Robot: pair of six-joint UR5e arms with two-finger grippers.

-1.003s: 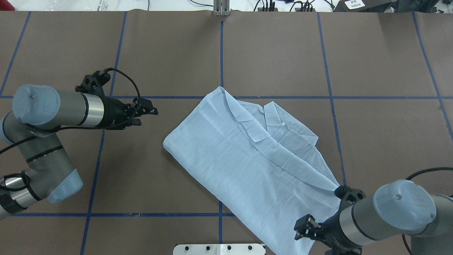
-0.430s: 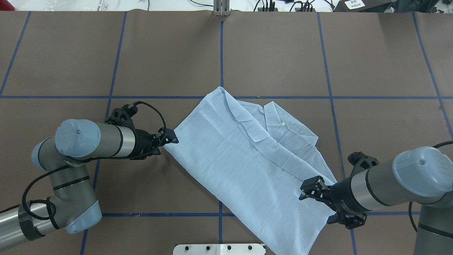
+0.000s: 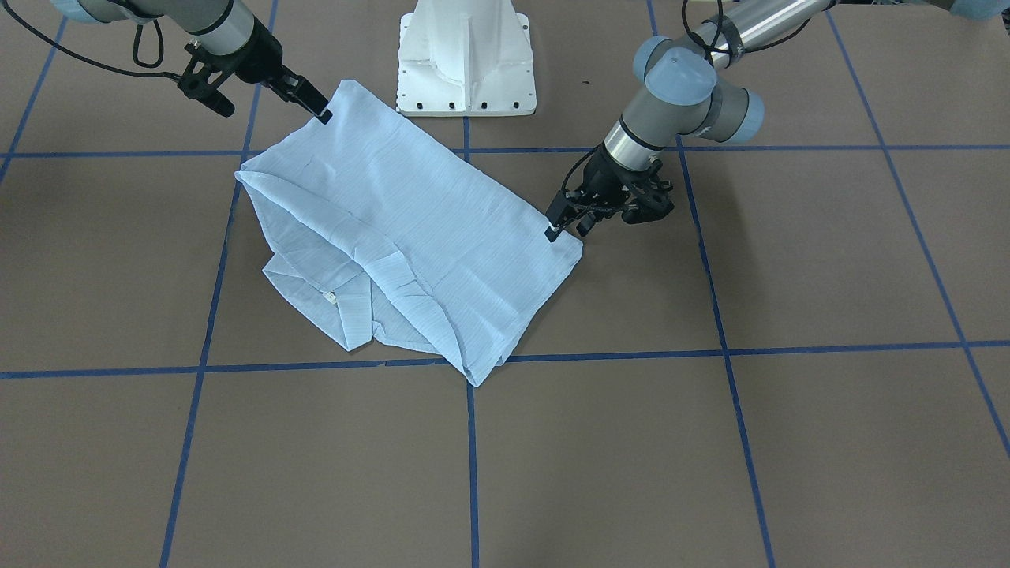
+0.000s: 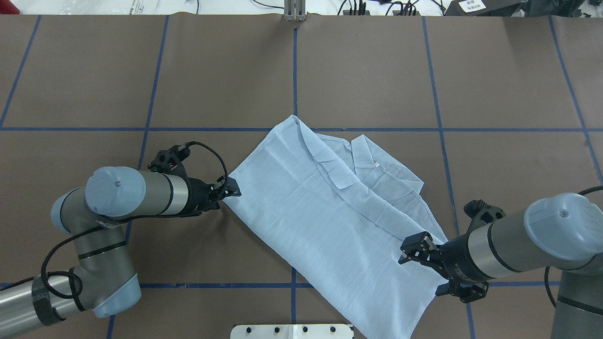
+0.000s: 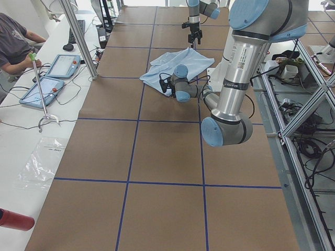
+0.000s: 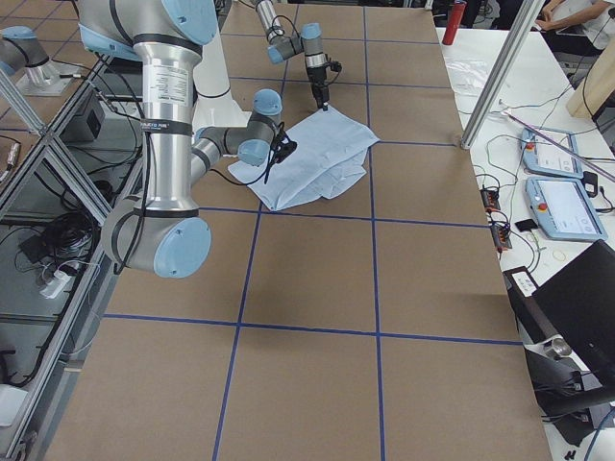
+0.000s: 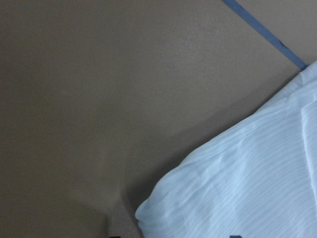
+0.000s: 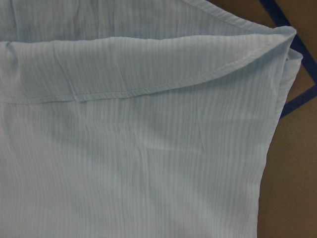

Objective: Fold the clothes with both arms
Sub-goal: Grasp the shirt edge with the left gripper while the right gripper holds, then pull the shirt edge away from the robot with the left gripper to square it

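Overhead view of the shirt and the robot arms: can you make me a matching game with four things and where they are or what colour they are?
Things:
1. shirt
2. left gripper
3. right gripper
4. tape lines

Descriptions:
a. at the shirt's corner on the robot's left side
b. dark blue, crossing the table in a grid
c. over the shirt's edge on the robot's right side
d. light blue, lying partly folded on the brown table

Pairs: 1-d, 2-a, 3-c, 4-b

Brown table point(image 4: 367, 70), blue tape grid point(image 4: 295, 70), white pedestal point(image 3: 465, 55)
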